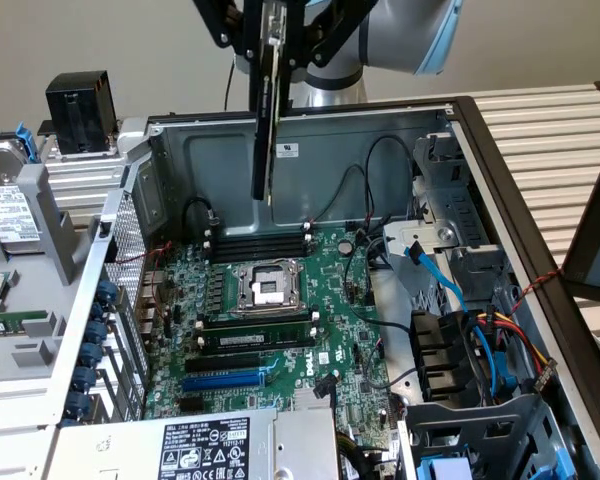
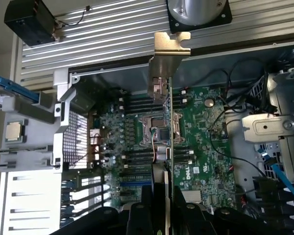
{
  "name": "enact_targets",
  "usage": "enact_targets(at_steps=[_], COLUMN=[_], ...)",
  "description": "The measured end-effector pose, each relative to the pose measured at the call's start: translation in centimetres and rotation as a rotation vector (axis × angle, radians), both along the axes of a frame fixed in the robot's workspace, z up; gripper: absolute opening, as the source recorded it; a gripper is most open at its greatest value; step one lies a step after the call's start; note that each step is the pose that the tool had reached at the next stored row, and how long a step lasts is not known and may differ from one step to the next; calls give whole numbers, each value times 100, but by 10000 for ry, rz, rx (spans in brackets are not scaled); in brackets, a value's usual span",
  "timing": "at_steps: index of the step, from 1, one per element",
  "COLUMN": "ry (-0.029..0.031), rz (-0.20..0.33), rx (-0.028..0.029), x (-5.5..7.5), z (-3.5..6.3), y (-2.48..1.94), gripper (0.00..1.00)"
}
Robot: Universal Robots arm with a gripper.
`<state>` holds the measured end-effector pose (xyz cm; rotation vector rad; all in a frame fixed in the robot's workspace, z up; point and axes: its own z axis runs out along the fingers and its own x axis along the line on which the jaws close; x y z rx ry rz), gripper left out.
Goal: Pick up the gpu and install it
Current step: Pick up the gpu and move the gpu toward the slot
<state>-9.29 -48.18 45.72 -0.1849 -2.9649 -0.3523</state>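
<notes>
Black metal on a thin green edge: my gripper (image 1: 272, 40) is clamped on the gpu (image 1: 264, 140), jaws closed on the two faces of the card. It hangs on end below me, long side upright. In the wrist view its silver end bracket (image 2: 169, 54) is the part farthest from the gripper.

So the pickup is done. The card is off whatever it lay on and is carried wholly by me, touching nothing else.

The install is not done. The gpu is in the air over the open case (image 1: 380, 130), well clear of the motherboard (image 1: 320, 330) that lies flat in the bottom. In the exterior view its lower end shows against the case's back wall, above the row of black memory slots (image 1: 260, 243). From the wrist, the card's edge crosses the processor socket (image 2: 159, 129), so I judge that I am over the middle of the board, not over an expansion slot.

The long blue slot (image 1: 223, 380) nearer the power supply (image 1: 200, 450) stands bare, as do the black slots beside it — no card sits in any of them. I read the job as roughly half way: lifted and brought over the case, but neither lined up with a slot nor seated.
</notes>
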Motion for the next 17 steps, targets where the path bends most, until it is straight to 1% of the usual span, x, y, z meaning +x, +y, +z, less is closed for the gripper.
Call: enact_targets(at_steps=[1,3,5,8,11,15,17], ry=[1,1,-15,-101,-192,-275,-297], rz=[-2,0,0,2,2,32,87], rx=[-27,-99,-163,-211,-237,-250,-246], x=[9,11,12,12,11,12,12], z=[-1,-1,-1,-1,-4,-7,-10], y=[36,120,194,253,314,367,376], gripper=[27,27,27,27,27,27,27])
